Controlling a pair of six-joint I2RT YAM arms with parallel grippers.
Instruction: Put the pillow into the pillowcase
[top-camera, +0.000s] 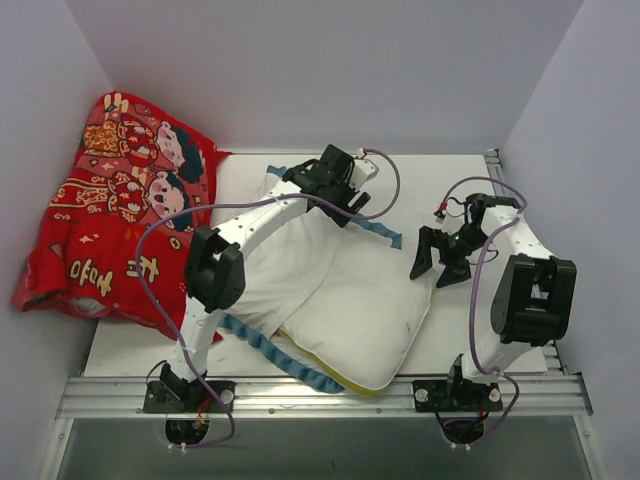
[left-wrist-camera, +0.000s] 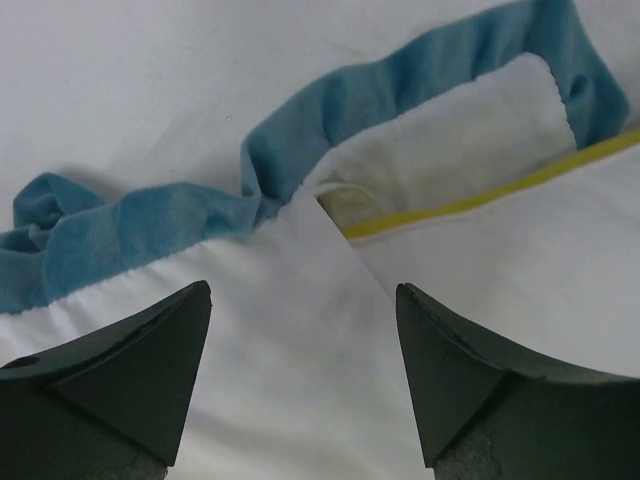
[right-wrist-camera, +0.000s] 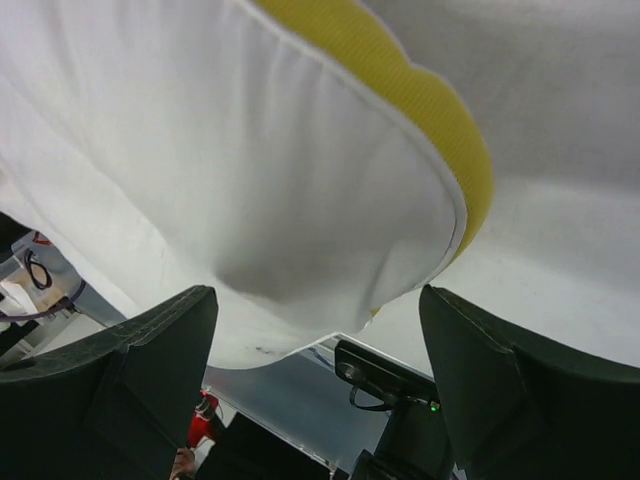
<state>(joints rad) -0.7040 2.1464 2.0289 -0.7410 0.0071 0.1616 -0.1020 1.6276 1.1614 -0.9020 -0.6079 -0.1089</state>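
Pillow (top-camera: 372, 312) only partly inside pillowcase (top-camera: 285, 272), both my end effectors spread and empty.
It lies mid-counter (top-camera: 455, 338), yellow piping showing past the case's blue ruffle. My left end effector (left-wrist-camera: 303, 295) hovers over that opening, my right end effector (right-wrist-camera: 318, 300) by a pillow corner. I judge most of the tucking remains.

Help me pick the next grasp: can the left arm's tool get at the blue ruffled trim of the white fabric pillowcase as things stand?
Probably yes. The left tool hangs open over the white fabric pillowcase, and its blue ruffled trim lies just ahead of it, uncovered, with nothing in between.
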